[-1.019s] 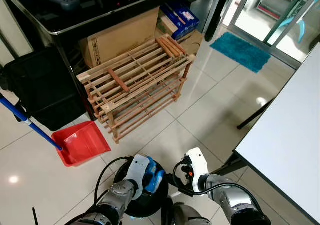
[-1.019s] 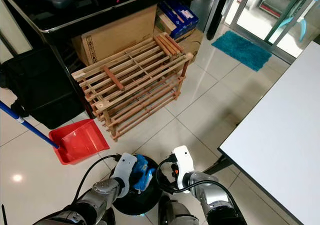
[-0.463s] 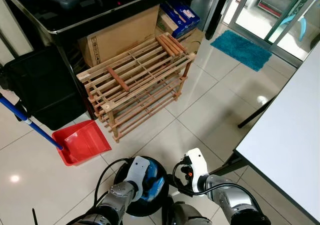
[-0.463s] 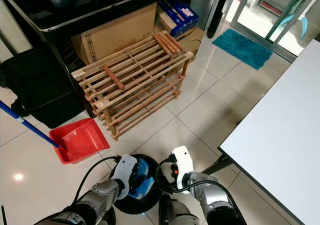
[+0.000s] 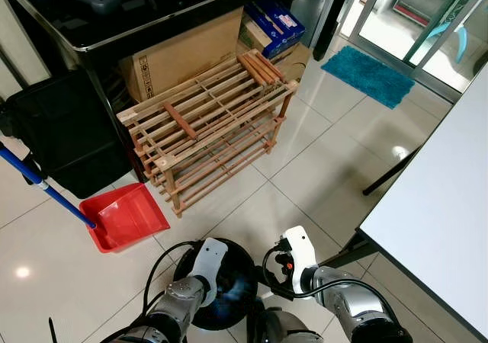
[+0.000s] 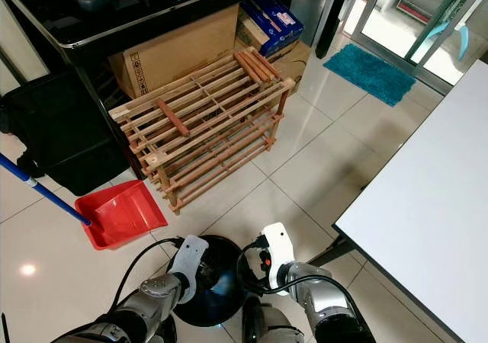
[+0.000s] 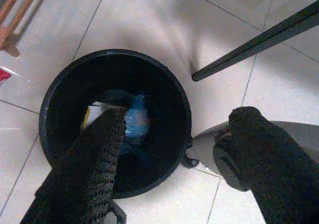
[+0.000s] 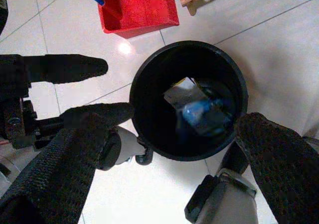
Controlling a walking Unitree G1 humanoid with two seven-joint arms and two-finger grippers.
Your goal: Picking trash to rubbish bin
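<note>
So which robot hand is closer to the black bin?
Left. The left gripper hangs open at the rim of the black bin, fingers over the opening. The right gripper is open too, a bit off to its side.

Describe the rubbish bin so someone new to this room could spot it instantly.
Start at the wooden shoe rack under the dark counter, then look down across the tiles past the red dustpan. The rubbish bin stands on the floor between the left tool and the right tool. It is the only round black container, open-topped, with blue trash inside.
</note>
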